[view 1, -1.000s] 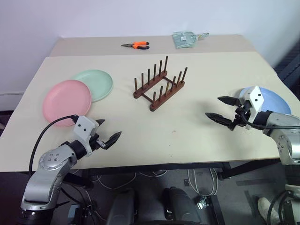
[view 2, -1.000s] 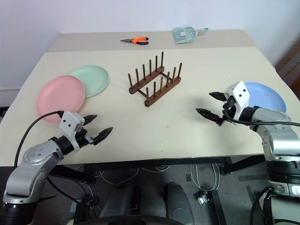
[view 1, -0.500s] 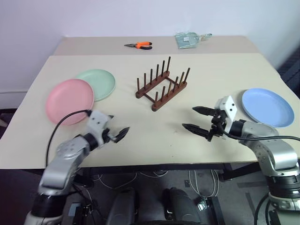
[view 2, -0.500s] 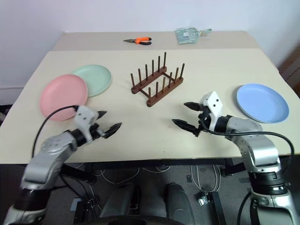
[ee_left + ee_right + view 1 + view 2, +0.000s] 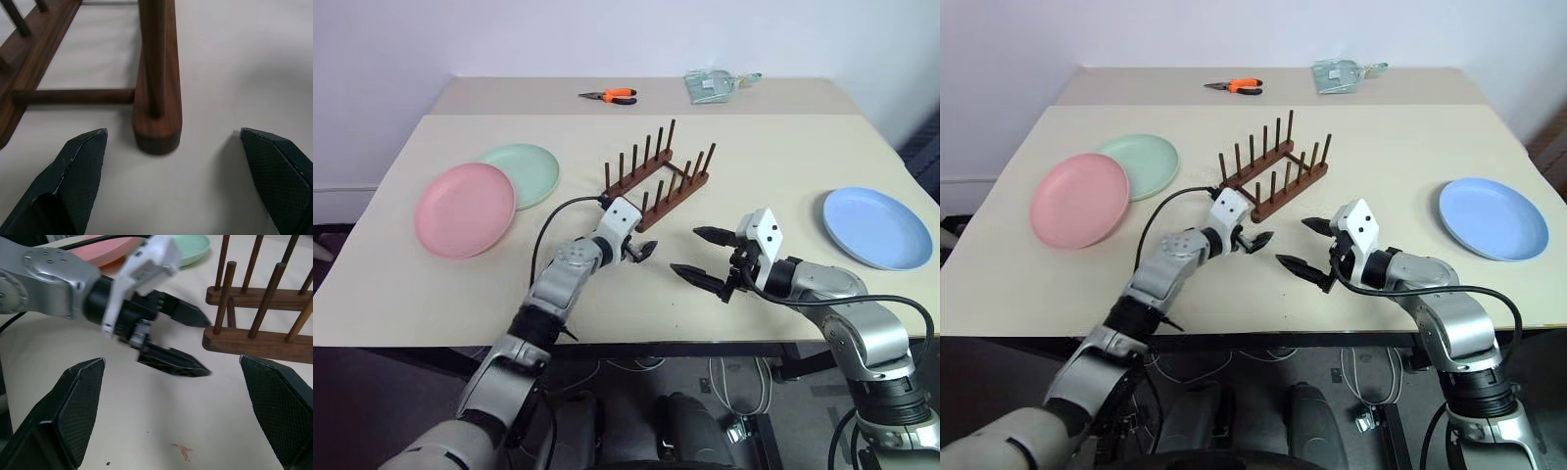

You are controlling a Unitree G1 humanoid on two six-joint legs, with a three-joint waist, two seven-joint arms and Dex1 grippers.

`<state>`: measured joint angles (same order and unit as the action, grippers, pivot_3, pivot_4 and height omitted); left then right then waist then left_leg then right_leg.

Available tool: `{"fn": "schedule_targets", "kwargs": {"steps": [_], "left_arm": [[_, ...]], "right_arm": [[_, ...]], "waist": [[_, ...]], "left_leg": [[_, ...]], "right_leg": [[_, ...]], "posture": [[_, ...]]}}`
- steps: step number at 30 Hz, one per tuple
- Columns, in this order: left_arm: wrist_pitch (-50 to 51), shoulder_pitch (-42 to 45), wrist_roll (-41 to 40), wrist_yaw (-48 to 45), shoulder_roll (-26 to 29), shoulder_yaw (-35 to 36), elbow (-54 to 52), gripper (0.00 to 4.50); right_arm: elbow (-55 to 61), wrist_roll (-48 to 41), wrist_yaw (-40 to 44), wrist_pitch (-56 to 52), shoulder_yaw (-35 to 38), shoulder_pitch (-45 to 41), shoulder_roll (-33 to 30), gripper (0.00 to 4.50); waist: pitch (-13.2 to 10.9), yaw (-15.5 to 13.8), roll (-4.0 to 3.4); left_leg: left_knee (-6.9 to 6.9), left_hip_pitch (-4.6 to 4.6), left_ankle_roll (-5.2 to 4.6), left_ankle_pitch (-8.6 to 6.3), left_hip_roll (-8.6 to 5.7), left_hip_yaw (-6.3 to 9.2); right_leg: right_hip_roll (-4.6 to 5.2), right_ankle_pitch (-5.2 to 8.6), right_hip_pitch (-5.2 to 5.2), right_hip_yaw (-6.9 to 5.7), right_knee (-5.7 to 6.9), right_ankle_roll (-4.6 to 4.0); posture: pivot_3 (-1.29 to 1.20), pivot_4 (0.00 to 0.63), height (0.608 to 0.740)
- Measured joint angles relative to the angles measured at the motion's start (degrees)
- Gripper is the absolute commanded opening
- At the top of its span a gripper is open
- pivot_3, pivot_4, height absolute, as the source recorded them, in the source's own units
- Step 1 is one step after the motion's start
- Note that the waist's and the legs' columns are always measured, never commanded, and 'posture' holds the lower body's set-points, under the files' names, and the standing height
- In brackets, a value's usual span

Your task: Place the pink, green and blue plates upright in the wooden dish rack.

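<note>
Hovering left gripper (image 5: 644, 250), fingers spread and empty, at near end of wooden dish rack (image 5: 658, 186). Right gripper (image 5: 702, 254) also gaping, holding nothing. Pink plate (image 5: 465, 208), green plate (image 5: 523, 174), blue plate (image 5: 876, 226) lying flat on table (image 5: 773, 147), unracked. Probably steadying rack; picking a plate next.

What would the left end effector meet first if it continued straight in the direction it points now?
Probably the near end of the wooden dish rack. The open left end effector points at the rounded end of one base rail, which lies between its fingers, close ahead and apparently not yet touched.
</note>
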<state>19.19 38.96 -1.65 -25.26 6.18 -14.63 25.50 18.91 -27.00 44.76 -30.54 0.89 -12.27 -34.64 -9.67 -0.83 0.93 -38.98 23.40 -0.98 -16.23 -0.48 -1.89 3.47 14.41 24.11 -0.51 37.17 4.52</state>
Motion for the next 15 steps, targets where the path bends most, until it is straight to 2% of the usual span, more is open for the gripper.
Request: {"fn": "schedule_targets", "kwargs": {"steps": [1, 7, 12, 15], "left_arm": [[-1.11, 0.23, -0.02, -0.26, -0.41, 0.04, 1.09, 3.58], [-5.16, 0.22, 0.10, -0.53, -1.73, 0.41, 3.77, 0.74], [-7.55, 0.24, 0.90, -2.04, -1.28, 0.59, 4.79, 0.70], [-11.59, -0.25, 1.21, -7.45, 1.92, -0.58, 4.68, 0.70]], "right_arm": [[0.11, 0.29, -0.17, 0.11, 0.00, 0.45, -0.07, 4.50], [1.72, 1.12, -0.88, 0.54, 0.11, 2.29, -0.36, 4.50], [2.24, 2.05, -0.40, 0.81, 0.16, 4.32, -2.93, 4.50], [2.24, 2.18, 1.69, 0.90, 1.72, 6.64, -6.74, 4.50]], "waist": [[0.00, 0.01, 0.00], [0.00, 0.07, 0.00], [0.00, 0.06, 0.00], [-0.01, 0.07, 0.00]], "left_leg": [[-0.04, 0.00, -0.01, -0.01, 0.00, 0.00], [-0.08, 0.00, -0.01, -0.01, 0.01, 0.01], [-0.08, 0.00, -0.01, -0.01, 0.01, 0.00], [-0.07, 0.03, -0.01, -0.01, 0.01, 0.00]], "right_leg": [[0.02, -0.01, -0.02, 0.00, -0.01, 0.02], [0.04, -0.04, -0.04, 0.01, 0.00, 0.08], [0.05, -0.04, -0.03, 0.01, -0.01, 0.08], [0.05, -0.04, 0.01, 0.02, -0.02, 0.07]], "posture": [[0.00, 0.150, 0.740], [0.00, 0.150, 0.740], [0.00, 0.150, 0.740], [0.00, 0.150, 0.740]]}}
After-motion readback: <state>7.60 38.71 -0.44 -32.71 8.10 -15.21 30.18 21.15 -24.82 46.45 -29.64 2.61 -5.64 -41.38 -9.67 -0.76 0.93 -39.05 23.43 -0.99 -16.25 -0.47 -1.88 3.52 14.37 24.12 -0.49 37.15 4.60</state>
